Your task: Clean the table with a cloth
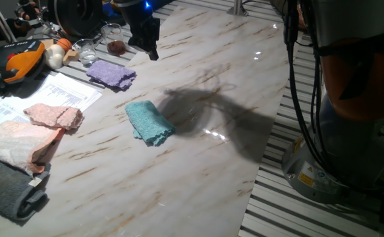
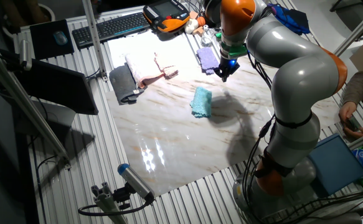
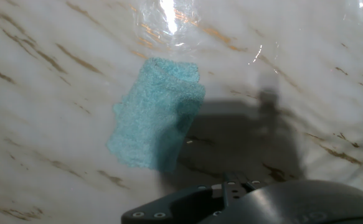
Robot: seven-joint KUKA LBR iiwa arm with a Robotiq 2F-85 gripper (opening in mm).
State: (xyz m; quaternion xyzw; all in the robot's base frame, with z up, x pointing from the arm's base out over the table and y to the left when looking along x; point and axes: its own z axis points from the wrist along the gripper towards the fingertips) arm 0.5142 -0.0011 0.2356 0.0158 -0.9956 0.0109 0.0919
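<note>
The teal cloth (image 1: 149, 122) lies folded and flat on the white marble table (image 1: 198, 171), left of the middle. It also shows in the other fixed view (image 2: 201, 101) and fills the middle left of the hand view (image 3: 156, 112). My gripper (image 1: 153, 52) hangs in the air well above and behind the cloth, near the table's far edge, and holds nothing. In the other fixed view the gripper (image 2: 225, 74) hovers beside the purple cloth. The fingertips are out of the hand view; the dark hand housing and parts of the jointed fingers show at the bottom.
A purple cloth (image 1: 111, 72) lies behind the teal one. Pink cloths (image 1: 53, 116) and a grey cloth (image 1: 7, 187) lie at the left edge. Glasses (image 1: 86, 51), papers and an orange pendant (image 1: 14, 62) stand at the far left. The arm's base (image 1: 350, 99) stands at the right.
</note>
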